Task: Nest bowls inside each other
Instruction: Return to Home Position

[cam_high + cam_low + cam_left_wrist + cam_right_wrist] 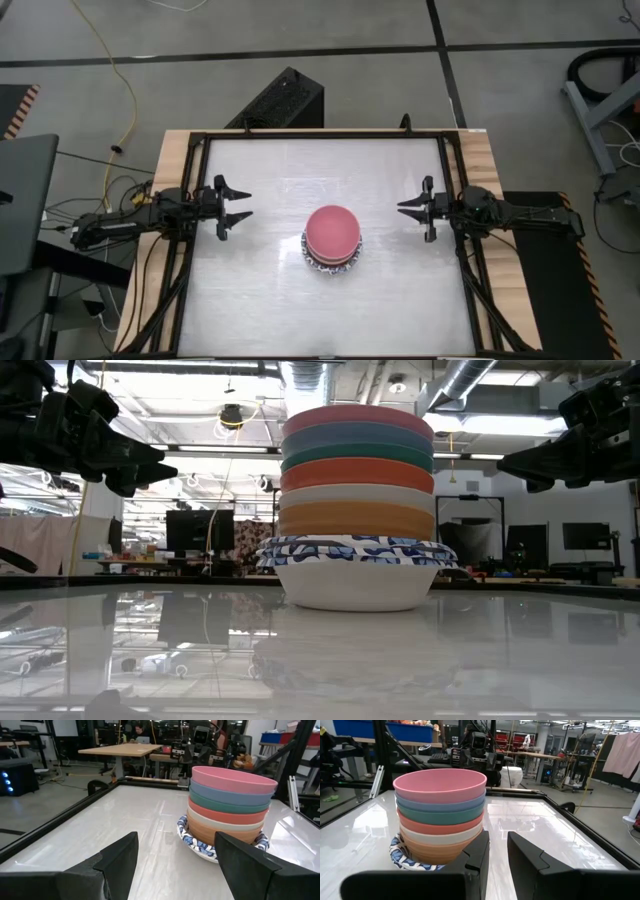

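The bowls (pixel 332 240) stood as a single nested stack near the middle of the surface (pixel 260 300), slightly toward its near edge. The pink bowl (pixel 357 414) sat on top. Beneath it, in descending order, were the slate-blue bowl (pixel 357 437), the dark green bowl (pixel 357 456), the red bowl (pixel 357 475), the cream bowl (pixel 357 495) and the orange bowl (pixel 357 520). The white bowls with blue-patterned rims (pixel 357 550) formed the base, and the lowest rested directly on the surface. Their rims lay close together, and the exact count could not be confirmed from the low view. The stack stood upright, with no visible lean. From above, only the pink bowl, thin edges of the bowls beneath it and part of the patterned rim were visible.

The left tool (pixel 243 203) was positioned to the left of the stack, well apart from it and raised clear of the surface. Its fingers (pixel 117 862) were spread wide and held nothing. The right tool (pixel 408 209) was positioned to the right of the stack, also well apart and raised. Its fingers (pixel 477 855) were parted by only a narrow gap and held nothing. Both tools pointed inward toward the stack, at roughly the height of its upper bowls.

A black frame (pixel 452 180) bordered the surface, with wooden edging (pixel 172 160) outside it.
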